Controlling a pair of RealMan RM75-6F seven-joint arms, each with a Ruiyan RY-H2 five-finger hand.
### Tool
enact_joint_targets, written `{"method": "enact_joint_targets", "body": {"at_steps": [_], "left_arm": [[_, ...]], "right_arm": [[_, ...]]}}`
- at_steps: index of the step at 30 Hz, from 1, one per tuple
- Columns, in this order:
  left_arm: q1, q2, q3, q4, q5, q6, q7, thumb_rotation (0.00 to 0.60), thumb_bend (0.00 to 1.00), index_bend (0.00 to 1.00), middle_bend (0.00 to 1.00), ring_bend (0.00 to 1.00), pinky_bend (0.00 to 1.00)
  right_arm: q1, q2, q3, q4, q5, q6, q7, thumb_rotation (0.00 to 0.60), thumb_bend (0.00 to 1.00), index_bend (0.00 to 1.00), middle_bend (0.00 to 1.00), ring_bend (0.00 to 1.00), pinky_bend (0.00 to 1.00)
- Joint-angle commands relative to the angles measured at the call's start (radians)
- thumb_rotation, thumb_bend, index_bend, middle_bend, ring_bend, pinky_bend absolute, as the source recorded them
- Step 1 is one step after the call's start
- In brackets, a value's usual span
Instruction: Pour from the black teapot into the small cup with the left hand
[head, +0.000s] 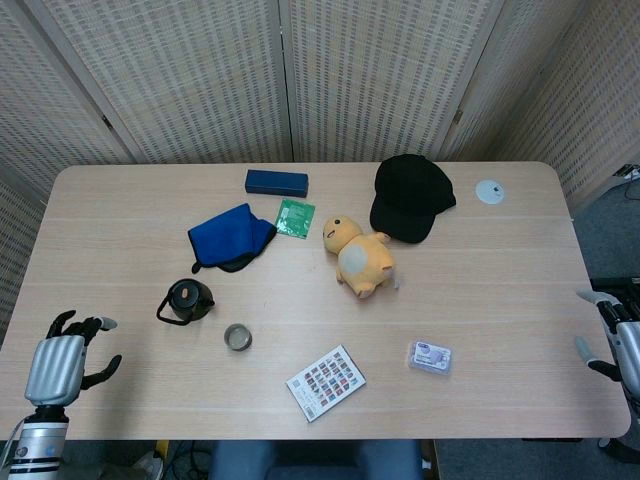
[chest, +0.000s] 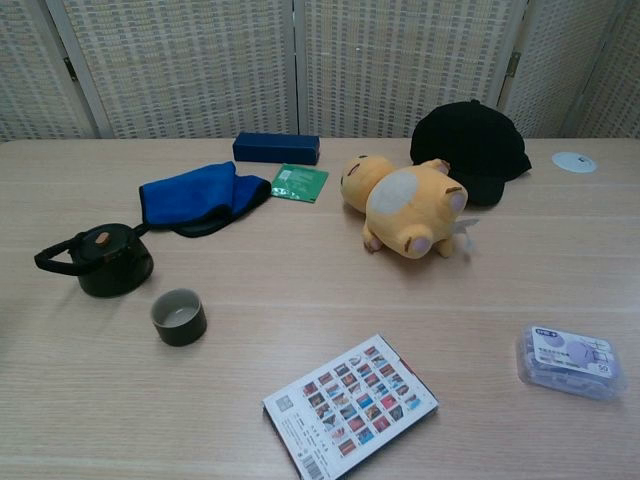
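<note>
The black teapot (head: 187, 300) (chest: 104, 260) stands upright on the table's left half, its handle pointing left. The small dark cup (head: 237, 337) (chest: 179, 316) sits just right of and nearer than the teapot, apart from it. My left hand (head: 68, 358) hovers at the table's front left corner, well left of the teapot, fingers spread and holding nothing. At the right edge of the table my right hand (head: 612, 335) is only partly in the head view, fingers apart and empty. Neither hand shows in the chest view.
A blue cloth (head: 231, 237), a dark blue box (head: 277, 182) and a green packet (head: 295, 218) lie behind the teapot. A yellow plush toy (head: 360, 257), black cap (head: 410, 197), white disc (head: 489, 192), printed card (head: 326, 382) and small plastic box (head: 430, 356) lie to the right.
</note>
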Motion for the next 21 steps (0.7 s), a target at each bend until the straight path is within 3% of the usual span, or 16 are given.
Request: {"method": "enact_joint_targets", "body": {"at_steps": [1,13,18,21], "left_arm": [[0.0,-0.001,-0.001,0.002,0.002,-0.002,-0.003,0.6,0.26,0.37,0.38,0.39,0.12],[-0.058,0.016,-0.046,0.053,0.042,-0.064,-0.11,0.6,0.26,0.37,0.38,0.39,0.12],[-0.128,0.025,-0.063,0.091,0.051,-0.162,-0.134,0.6,0.26,0.37,0.37,0.36,0.1],[-0.176,0.027,-0.065,0.111,0.044,-0.242,-0.127,0.6,0.26,0.37,0.36,0.33,0.02]], "right_arm": [[0.0,0.006,0.003,-0.005,0.0,0.006,-0.005,0.6,0.31,0.23,0.27,0.17,0.08],[0.0,0.038,0.036,-0.062,0.004,0.053,-0.05,0.6,0.31,0.23,0.27,0.17,0.08],[0.002,0.042,0.036,-0.076,0.005,0.049,-0.067,0.6,0.31,0.23,0.27,0.17,0.08],[0.0,0.042,0.036,-0.079,0.009,0.052,-0.067,0.6,0.31,0.23,0.27,0.17,0.08]]}}
